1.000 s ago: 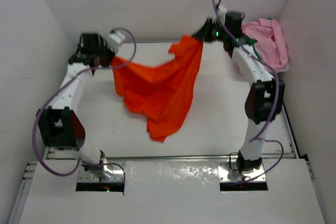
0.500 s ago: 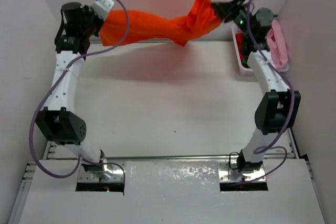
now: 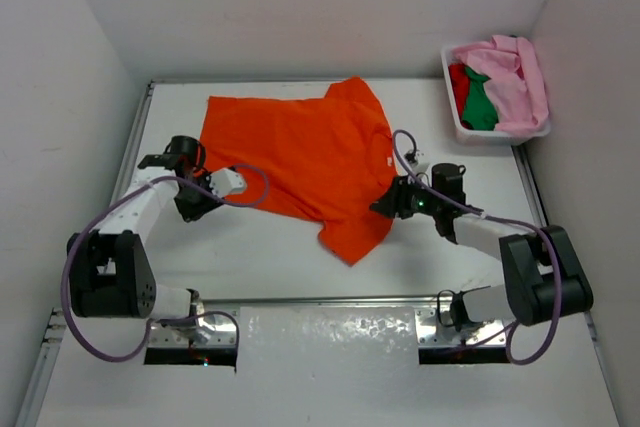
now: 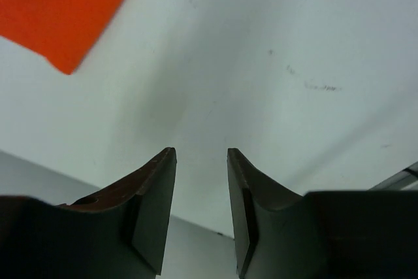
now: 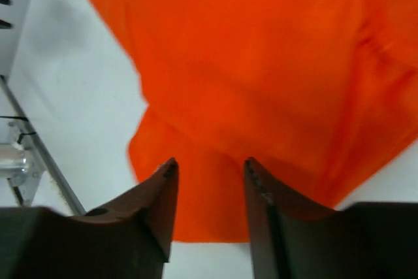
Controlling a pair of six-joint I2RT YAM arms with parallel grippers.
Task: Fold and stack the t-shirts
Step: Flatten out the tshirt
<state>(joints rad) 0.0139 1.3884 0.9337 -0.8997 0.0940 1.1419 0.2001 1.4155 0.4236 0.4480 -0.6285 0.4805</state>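
The orange t-shirt (image 3: pixel 295 157) lies spread nearly flat on the table, one sleeve toward the back and the other toward the front. My left gripper (image 3: pixel 193 212) sits just left of it, open and empty over bare table (image 4: pixel 274 50); only a corner of the orange t-shirt (image 4: pixel 59 11) shows in its wrist view. My right gripper (image 3: pixel 385 204) rests at the shirt's right edge, open, with the orange t-shirt (image 5: pixel 261 63) below its jaws and nothing pinched. The pink t-shirt (image 3: pixel 515 72), green t-shirt (image 3: pixel 478 102) and red t-shirt (image 3: pixel 458 80) are bunched in the basket.
A white basket (image 3: pixel 497 137) stands at the back right corner against the wall. Walls close the table at the left, back and right. A metal rail (image 3: pixel 330 299) runs along the near edge.
The orange shirt, held stretched in the air between both grippers, has come down flat on the table. Both arms lowered toward the front and both grippers opened, letting go.
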